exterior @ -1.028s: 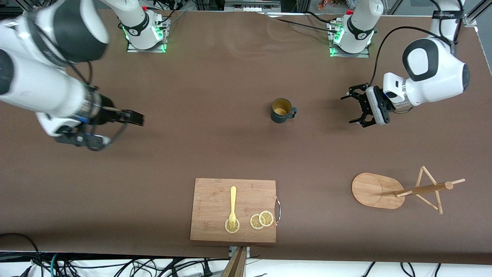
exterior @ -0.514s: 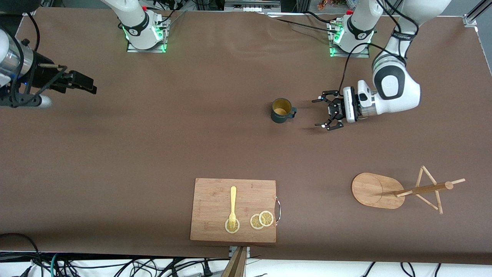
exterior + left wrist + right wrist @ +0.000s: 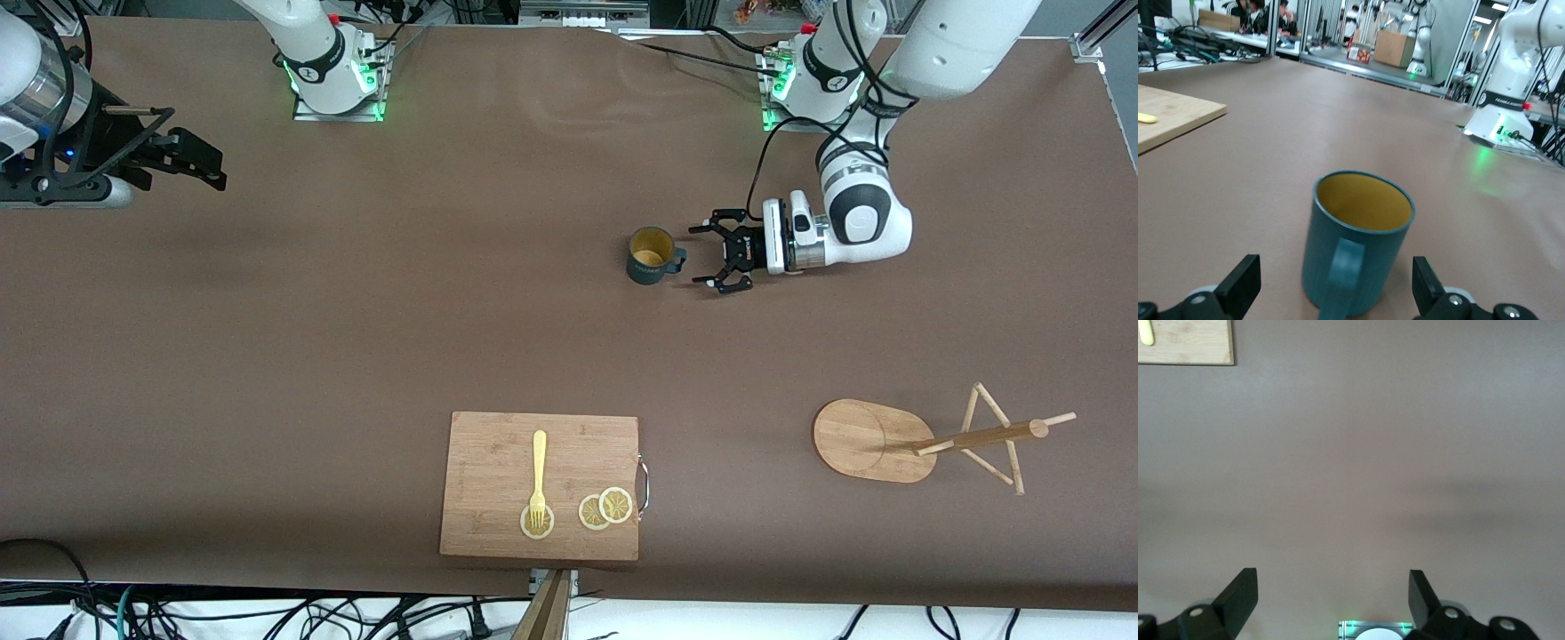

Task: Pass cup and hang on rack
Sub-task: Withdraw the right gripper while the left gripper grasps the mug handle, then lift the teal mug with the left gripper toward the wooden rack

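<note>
Left gripper [image 3: 711, 256]: black angular fingers [image 3: 1238, 287] spread wide, just beside the cup's handle, not touching. Cup [image 3: 652, 255]: glazed teal cylinder, mustard inside, upright. Rack [image 3: 898, 435]: pale bamboo, oval base, well apart from cup. Right gripper [image 3: 204, 164]: fingers wide, empty, waiting well apart from cup.

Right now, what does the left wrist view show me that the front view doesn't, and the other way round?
Only the left wrist view: the cup's handle faces the camera, centred between the left gripper's open fingers, not touched.

Only the front view: the rack standing upright near the left arm's end, the fork and lemon slices, and the right gripper waiting, open, over the right arm's end of the table.

Both: the upright, empty cup and part of the cutting board.
</note>
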Controlling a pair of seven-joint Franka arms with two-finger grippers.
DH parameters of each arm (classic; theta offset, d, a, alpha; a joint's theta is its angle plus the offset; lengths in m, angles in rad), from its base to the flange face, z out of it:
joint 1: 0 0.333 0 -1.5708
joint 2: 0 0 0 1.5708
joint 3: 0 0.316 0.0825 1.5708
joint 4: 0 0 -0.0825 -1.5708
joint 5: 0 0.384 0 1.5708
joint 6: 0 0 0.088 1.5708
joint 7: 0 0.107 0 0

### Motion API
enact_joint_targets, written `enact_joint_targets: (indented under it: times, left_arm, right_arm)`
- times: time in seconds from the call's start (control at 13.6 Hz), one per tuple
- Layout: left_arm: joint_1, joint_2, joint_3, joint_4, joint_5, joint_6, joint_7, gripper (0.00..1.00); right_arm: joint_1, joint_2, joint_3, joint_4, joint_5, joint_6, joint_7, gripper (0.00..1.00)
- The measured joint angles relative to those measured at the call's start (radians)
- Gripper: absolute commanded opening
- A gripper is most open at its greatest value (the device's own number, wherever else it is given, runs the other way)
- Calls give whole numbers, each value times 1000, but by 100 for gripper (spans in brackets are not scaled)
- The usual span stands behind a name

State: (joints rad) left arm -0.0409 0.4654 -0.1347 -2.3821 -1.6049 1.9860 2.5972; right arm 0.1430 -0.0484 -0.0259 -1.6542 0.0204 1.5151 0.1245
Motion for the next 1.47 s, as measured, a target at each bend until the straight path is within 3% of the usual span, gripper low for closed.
enact_joint_targets:
  times: [0.15, 0.44, 0.59, 1.17, 1.47]
  left_arm:
    - [0, 47, -1, 4, -14, -31, 50, 60]
    - [0, 110, -4, 22, -46, -79, 128, 21]
    - [2, 129, -4, 48, -46, -83, 130, 8]
    - [71, 173, -1, 86, -80, -277, 54, 0]
    - [197, 97, 4, 97, 65, -306, -16, 0]
  right_arm:
    - [-2, 3, 0, -4, -8, 23, -5, 100]
    - [-4, 5, 0, -8, -10, 41, -18, 100]
    - [-4, 7, 1, -6, -11, 44, -20, 100]
    - [-7, 13, 10, 13, -11, 49, -20, 100]
    - [-7, 14, 11, 13, -11, 49, -20, 100]
